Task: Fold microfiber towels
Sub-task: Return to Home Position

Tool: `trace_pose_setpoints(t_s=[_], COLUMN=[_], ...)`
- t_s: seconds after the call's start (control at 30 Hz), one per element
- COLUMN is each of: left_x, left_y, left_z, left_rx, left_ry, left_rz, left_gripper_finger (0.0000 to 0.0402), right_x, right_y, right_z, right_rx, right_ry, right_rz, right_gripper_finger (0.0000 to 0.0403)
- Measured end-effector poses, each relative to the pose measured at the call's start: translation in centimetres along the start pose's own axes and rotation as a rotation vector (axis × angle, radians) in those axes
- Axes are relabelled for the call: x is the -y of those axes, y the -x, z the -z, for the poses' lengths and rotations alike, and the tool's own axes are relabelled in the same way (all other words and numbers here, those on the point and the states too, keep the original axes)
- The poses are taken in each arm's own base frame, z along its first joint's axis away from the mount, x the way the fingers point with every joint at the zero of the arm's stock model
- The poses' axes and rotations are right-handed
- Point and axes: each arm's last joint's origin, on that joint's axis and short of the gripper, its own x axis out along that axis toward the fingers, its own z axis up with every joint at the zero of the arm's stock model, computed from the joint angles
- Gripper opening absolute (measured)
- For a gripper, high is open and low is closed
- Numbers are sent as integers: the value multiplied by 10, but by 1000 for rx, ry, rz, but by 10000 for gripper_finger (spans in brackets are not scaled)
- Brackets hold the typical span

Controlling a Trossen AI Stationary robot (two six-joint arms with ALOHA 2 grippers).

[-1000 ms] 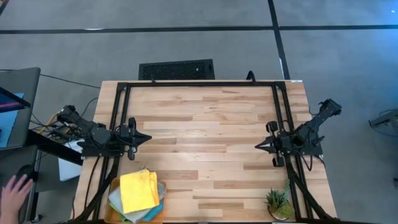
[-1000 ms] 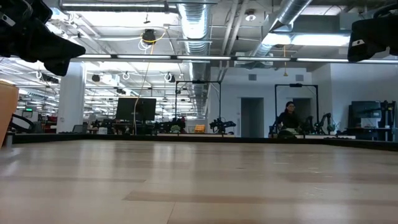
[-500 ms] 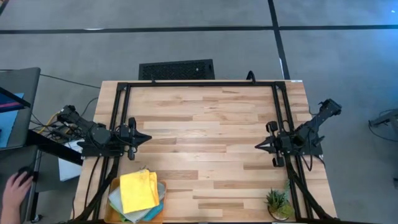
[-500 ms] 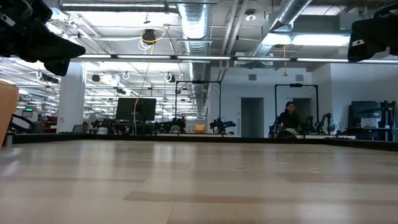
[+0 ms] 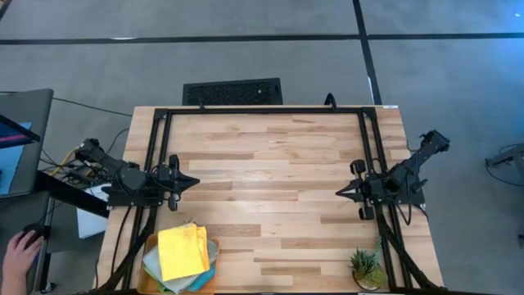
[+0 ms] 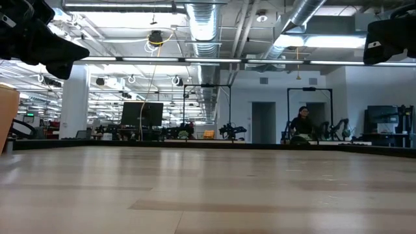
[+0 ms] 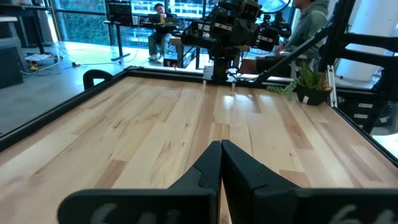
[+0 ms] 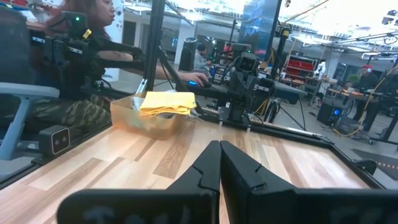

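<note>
A stack of microfiber towels lies in a shallow tray [image 5: 151, 244] at the table's near left corner, the yellow towel [image 5: 182, 251] on top, with a light grey edge [image 5: 154, 264] and a teal edge [image 5: 211, 260] showing under it. The stack also shows in the right wrist view [image 8: 166, 102]. The green towel is hidden. My left gripper [image 5: 195, 182] is shut and empty at the table's left side, above the wood. My right gripper [image 5: 338, 192] is shut and empty at the table's right side.
A small potted plant [image 5: 366, 267] stands at the near right corner. A black frame [image 5: 262, 110] runs along the table's far edge and sides. A person's hand [image 5: 18, 250] shows off the table's left edge. Bare wood lies between the grippers.
</note>
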Motion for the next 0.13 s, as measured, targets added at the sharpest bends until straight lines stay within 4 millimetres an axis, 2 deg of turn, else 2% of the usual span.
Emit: trace_pose_setpoints(t_s=[0.13], left_x=[0], left_y=[0], left_z=[0], left_rx=[0], left_ry=[0], left_rz=[0], left_gripper_finger=[0], right_x=[0], right_y=[0], right_z=[0], right_rx=[0], right_ry=[0], right_rz=[0], right_gripper_finger=[32])
